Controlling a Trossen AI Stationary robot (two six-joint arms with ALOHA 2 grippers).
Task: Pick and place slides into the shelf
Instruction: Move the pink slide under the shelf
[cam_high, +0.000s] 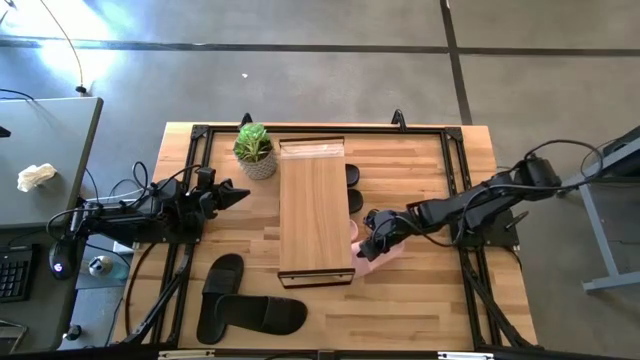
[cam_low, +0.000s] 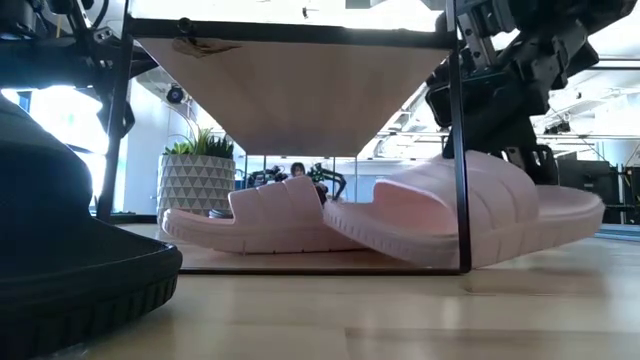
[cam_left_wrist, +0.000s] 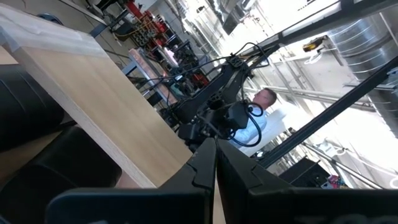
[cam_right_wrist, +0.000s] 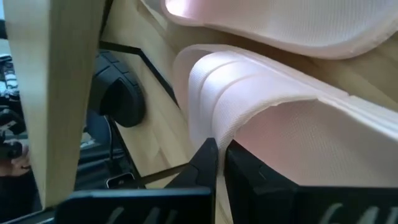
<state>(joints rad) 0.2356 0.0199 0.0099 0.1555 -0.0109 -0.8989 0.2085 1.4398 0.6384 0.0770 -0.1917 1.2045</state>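
Note:
The light-wood shelf (cam_high: 313, 205) stands mid-table. One pink slide (cam_low: 270, 215) lies flat on its sole under the shelf. A second pink slide (cam_low: 470, 220) lies at the shelf's near right corner, partly under it. My right gripper (cam_high: 366, 246) is shut and slants down at this slide's strap (cam_right_wrist: 261, 99). Two black slides (cam_high: 352, 187) show under the shelf's right edge. Two more black slides (cam_high: 222, 288) (cam_high: 268, 315) lie flat on the table near the front left. My left gripper (cam_high: 242, 195) is shut and hovers left of the shelf, touching nothing. My right gripper has its shut fingertips (cam_right_wrist: 210, 154) against the edge of the pink slide's strap (cam_right_wrist: 202, 121), at the strap's opening. The fingers come slanting down from the table's right side. The slide is tilted, its left end off the table, its far part under the shelf.
A potted plant (cam_high: 254, 150) stands at the shelf's far left corner. The shelf's black frame post (cam_low: 460, 150) stands right in front of the pink slide. A person (cam_left_wrist: 261, 115) shows in the room beyond the table. There is bare tabletop (cam_high: 430, 300) at the front right.

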